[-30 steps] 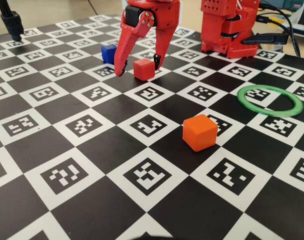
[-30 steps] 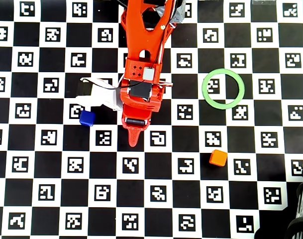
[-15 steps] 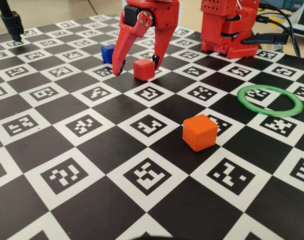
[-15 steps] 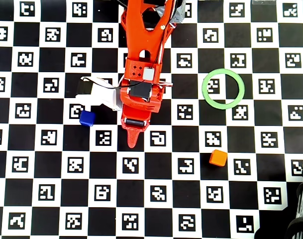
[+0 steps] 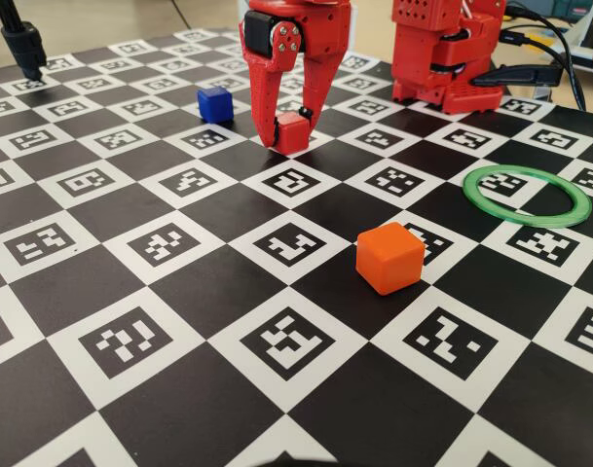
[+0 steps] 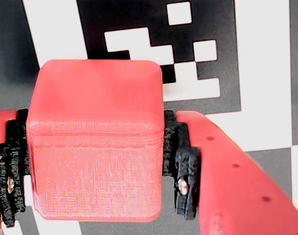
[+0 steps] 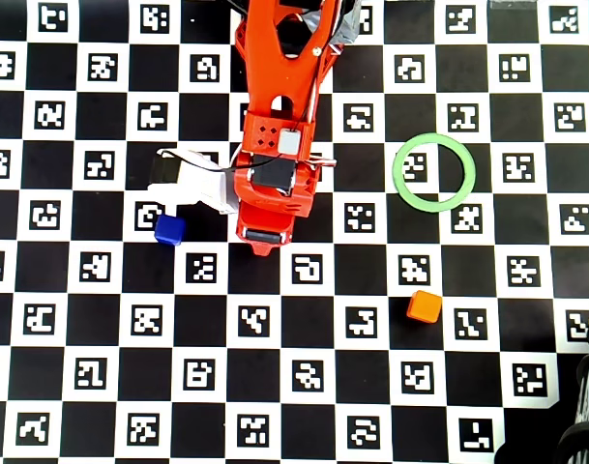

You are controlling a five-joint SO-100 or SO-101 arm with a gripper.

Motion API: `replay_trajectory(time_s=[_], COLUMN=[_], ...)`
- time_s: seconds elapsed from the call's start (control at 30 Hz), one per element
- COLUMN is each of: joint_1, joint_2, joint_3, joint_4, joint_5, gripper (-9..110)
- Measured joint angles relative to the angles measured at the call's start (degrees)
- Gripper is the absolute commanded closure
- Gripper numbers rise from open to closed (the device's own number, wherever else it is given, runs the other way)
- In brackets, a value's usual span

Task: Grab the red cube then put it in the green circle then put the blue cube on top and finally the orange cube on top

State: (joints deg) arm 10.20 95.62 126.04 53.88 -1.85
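Pincer (image 5: 286, 131) clamped on the red cube (image 5: 292, 130), black pads (image 6: 180, 161) tight on both side faces in the wrist view; cube sits at table (image 5: 160, 292) level near the far edge, mid-width. One blue cube (image 5: 215, 104) just left of it in the fixed view, apart. One orange cube (image 5: 389, 257) mid-table, nearer the camera. One green circle (image 5: 527, 196) by the right edge, nothing inside but checkerboard.

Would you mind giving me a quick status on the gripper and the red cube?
Gripper shut on red cube, cube low at the board. Green ring empty. Blue cube and orange cube apart, path clear.
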Motion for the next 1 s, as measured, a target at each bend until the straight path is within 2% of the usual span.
replay_trajectory(time_s=[0.33, 0.7, 1.0], joint_1=[0.0, -2.11, -8.96], joint_2=[0.97, 8.53, 9.32], joint_3=[0.09, -12.22, -28.39], joint_4=[3.6, 24.52, 40.87], joint_5=[-0.18, 0.26, 11.87], gripper=[98, 99, 98])
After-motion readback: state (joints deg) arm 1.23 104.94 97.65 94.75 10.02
